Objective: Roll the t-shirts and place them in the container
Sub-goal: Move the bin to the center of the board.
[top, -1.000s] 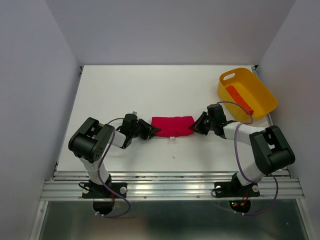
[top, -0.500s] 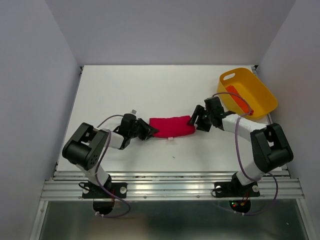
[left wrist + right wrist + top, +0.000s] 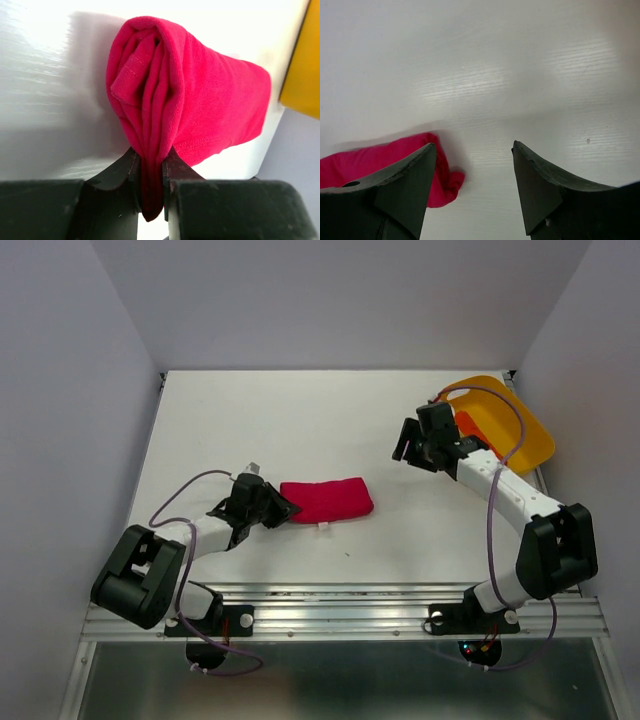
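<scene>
A crimson t-shirt (image 3: pixel 328 501) lies rolled into a short bundle on the white table, left of centre. My left gripper (image 3: pixel 276 508) is shut on the roll's left end; in the left wrist view a fold of the crimson t-shirt (image 3: pixel 200 95) is pinched between the jaws of the left gripper (image 3: pixel 151 162). My right gripper (image 3: pixel 408 443) hangs open and empty, apart from the roll, up and to its right. In the right wrist view the right gripper (image 3: pixel 474 146) is over bare table, with the crimson t-shirt (image 3: pixel 365 162) at lower left. An orange-red t-shirt (image 3: pixel 470 426) lies in the tub, partly hidden by the right arm.
A yellow plastic tub (image 3: pixel 535 436) stands tilted at the table's back right corner, right behind the right wrist; the yellow tub (image 3: pixel 305 65) also shows at the right edge of the left wrist view. Grey walls close in the table on three sides.
The right gripper opened, let go of the crimson roll's right end and drew back and right toward the tub. The left gripper, still shut, dragged the roll left and slightly nearer.
</scene>
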`<state>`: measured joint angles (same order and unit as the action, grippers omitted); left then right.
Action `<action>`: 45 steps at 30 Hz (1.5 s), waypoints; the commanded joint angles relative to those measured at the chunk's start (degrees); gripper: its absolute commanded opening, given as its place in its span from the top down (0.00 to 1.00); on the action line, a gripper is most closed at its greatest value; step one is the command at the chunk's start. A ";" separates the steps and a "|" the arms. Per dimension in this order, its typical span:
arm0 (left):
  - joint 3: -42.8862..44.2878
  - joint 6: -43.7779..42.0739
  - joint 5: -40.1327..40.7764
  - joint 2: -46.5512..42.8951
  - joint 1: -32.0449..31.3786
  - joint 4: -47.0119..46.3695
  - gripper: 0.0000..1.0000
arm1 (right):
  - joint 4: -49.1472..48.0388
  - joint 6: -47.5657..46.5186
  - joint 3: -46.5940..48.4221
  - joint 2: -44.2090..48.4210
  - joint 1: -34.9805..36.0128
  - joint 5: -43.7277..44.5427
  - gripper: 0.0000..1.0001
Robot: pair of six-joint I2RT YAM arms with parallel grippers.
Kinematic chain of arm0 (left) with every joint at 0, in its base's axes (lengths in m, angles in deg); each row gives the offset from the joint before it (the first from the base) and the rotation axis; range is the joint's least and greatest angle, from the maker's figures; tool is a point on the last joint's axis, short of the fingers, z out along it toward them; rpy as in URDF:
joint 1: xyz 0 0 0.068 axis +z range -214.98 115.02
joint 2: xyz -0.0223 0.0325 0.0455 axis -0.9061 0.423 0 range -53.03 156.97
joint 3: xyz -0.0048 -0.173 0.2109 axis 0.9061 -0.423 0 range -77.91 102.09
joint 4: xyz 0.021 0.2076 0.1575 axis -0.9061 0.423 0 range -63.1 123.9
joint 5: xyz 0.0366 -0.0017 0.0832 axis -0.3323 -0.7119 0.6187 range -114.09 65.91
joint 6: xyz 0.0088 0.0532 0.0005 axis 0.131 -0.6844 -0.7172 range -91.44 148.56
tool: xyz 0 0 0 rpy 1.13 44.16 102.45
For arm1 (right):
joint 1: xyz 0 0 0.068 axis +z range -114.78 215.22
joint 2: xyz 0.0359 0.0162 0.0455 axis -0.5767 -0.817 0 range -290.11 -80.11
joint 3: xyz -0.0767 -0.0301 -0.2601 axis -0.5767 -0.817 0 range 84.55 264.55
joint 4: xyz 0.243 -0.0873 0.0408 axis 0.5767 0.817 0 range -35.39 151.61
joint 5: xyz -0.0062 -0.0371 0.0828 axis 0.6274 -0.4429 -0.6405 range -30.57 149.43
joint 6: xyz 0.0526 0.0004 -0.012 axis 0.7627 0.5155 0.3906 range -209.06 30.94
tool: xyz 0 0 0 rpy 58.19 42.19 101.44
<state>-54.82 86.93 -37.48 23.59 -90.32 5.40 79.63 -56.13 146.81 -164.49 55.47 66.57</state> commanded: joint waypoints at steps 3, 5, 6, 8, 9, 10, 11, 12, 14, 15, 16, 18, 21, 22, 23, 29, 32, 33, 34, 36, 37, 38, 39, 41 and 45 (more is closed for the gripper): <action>1.60 -4.58 1.18 -0.86 0.21 2.25 1.00 | 3.72 -3.22 7.25 -0.08 -2.14 7.89 0.27; 1.60 -4.93 1.08 -1.21 0.21 2.60 1.00 | 4.16 -3.31 8.66 -1.13 -3.98 9.29 0.26; 1.69 -5.45 1.00 -1.30 0.12 2.77 1.00 | 4.25 -3.57 9.54 -1.40 -4.86 9.39 0.24; 1.87 -5.81 0.65 -1.47 0.12 3.04 1.00 | 4.25 -4.09 12.79 -3.15 -6.88 9.04 0.23; 1.96 -5.98 0.56 -1.47 0.12 3.13 1.00 | 4.17 -4.27 14.19 -4.12 -8.02 8.69 0.23; 2.22 -6.33 0.47 -1.47 0.12 3.30 1.00 | 4.25 -4.62 15.77 -5.35 -10.12 8.60 0.23; 2.31 -6.51 0.38 -1.47 0.12 3.39 1.00 | 4.25 -4.89 19.09 -6.75 -11.10 8.68 0.22; 2.48 -6.77 0.29 -1.56 0.12 3.56 1.00 | 4.25 -5.59 20.87 -9.64 -11.81 8.60 0.22; 2.83 -7.21 0.47 -1.74 0.12 4.18 1.00 | 4.17 -5.94 26.12 -12.55 -13.65 8.95 0.21; 3.01 -7.30 0.47 -2.08 0.21 4.36 1.00 | 4.25 -6.38 27.99 -14.04 -13.66 9.03 0.21; 3.10 -7.39 0.55 -2.18 0.21 4.71 1.00 | 4.17 -6.65 29.74 -17.02 -14.53 9.04 0.21; 3.36 -7.74 0.73 -2.53 0.21 5.41 1.00 | 4.17 -7.17 34.57 -19.85 -15.06 9.30 0.20; 3.36 -8.09 0.73 -2.79 0.21 5.59 1.00 | 4.78 -7.70 40.63 -25.30 -16.21 8.34 0.18; 3.62 -8.27 0.64 -2.62 0.12 6.02 1.00 | 5.04 -7.88 42.14 -28.09 -16.73 7.20 0.18; 3.71 -8.27 0.64 -2.62 0.12 6.03 1.00 | 5.22 -7.88 43.55 -29.43 -16.73 6.49 0.18; 3.01 -8.36 0.82 -4.20 0.21 6.55 1.00 | 10.84 -10.69 58.29 -39.88 -17.26 -2.73 0.20; 3.01 -8.71 1.87 -4.81 0.12 7.69 1.00 | 11.72 -11.83 61.04 -43.06 -17.26 -14.82 0.23; 3.01 -8.71 2.22 -5.25 0.21 7.96 1.00 | 11.90 -12.36 61.22 -43.32 -17.26 -17.31 0.24; 3.10 -8.80 2.49 -5.34 0.21 8.31 1.00 | 11.99 -12.54 61.05 -43.24 -17.26 -19.59 0.25; 2.93 -8.97 3.10 -5.86 0.21 8.75 1.00 | 11.81 -13.50 59.31 -42.63 -16.73 -23.29 0.25; 2.92 -9.06 3.37 -6.04 0.21 8.93 1.00 | 11.90 -14.11 58.51 -41.41 -15.78 -23.83 0.25; 2.84 -9.15 3.54 -6.22 0.21 9.10 1.00 | 11.99 -14.64 57.63 -40.78 -14.64 -24.18 0.25; 2.75 -9.24 3.80 -6.31 0.29 9.36 1.00 | 12.16 -15.69 56.06 -40.34 -14.02 -24.88 0.25; 2.57 -9.33 4.16 -6.48 0.21 9.46 1.00 | 12.42 -16.75 53.42 -38.77 -12.35 -26.03 0.25; 2.57 -9.06 3.98 -6.57 0.29 9.46 1.00 | 12.08 -17.63 49.11 -36.04 -9.89 -26.47 0.24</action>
<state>-53.14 78.99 -34.90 18.89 -90.32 14.87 91.36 -71.36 199.27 -206.01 41.92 44.97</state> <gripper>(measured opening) 0.248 0.755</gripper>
